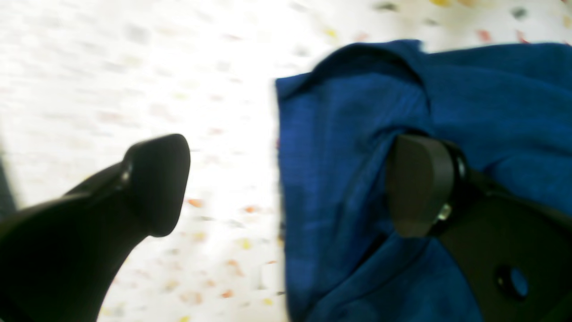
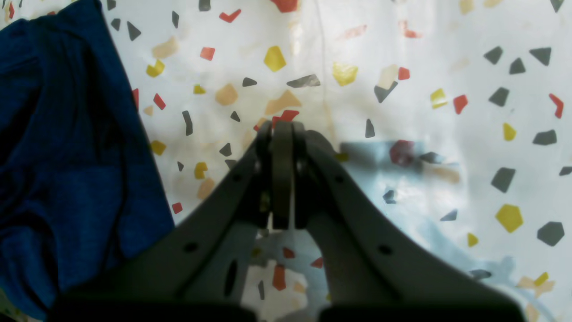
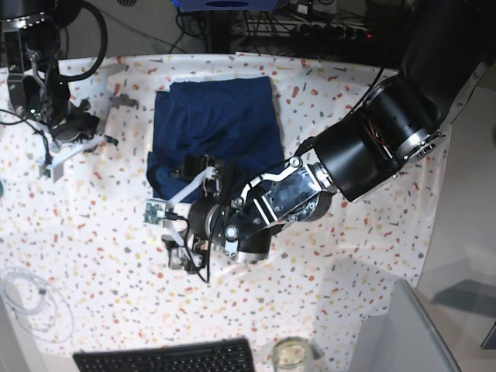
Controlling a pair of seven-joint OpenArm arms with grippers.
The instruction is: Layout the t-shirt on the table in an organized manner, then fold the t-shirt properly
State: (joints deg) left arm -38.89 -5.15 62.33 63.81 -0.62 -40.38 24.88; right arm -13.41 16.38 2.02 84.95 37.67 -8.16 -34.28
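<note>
Looking down from the base view, you see the t-shirt (image 3: 215, 128) lying folded into a rough rectangle on the desk (image 3: 349, 256), toward the far middle of the speckled white cloth. Its near edge looks a little bunched and rumpled, while the far edge lies straighter.

Your left hand (image 3: 191, 203) sits at the shirt's near edge, reached in from the right side of that view on a bulky black arm. In the left wrist view its two fingers stand wide apart: one finger (image 1: 156, 183) hangs over bare desk cloth, the other (image 1: 420, 185) over or against the blue fabric. Nothing is pinched between them, so the hand is open and holds no cloth. That view is blurred, so you cannot tell whether the finger over the shirt touches it.

Your right hand (image 2: 282, 174) is closed, its fingers pressed together with nothing between them. It hovers over bare speckled cloth, with the shirt's edge off to one side in the right wrist view. In the base view it sits well apart from the shirt.

A black keyboard (image 3: 167, 358) lies at the near edge of the desk, a glass jar (image 3: 292, 353) just beside it.
</note>
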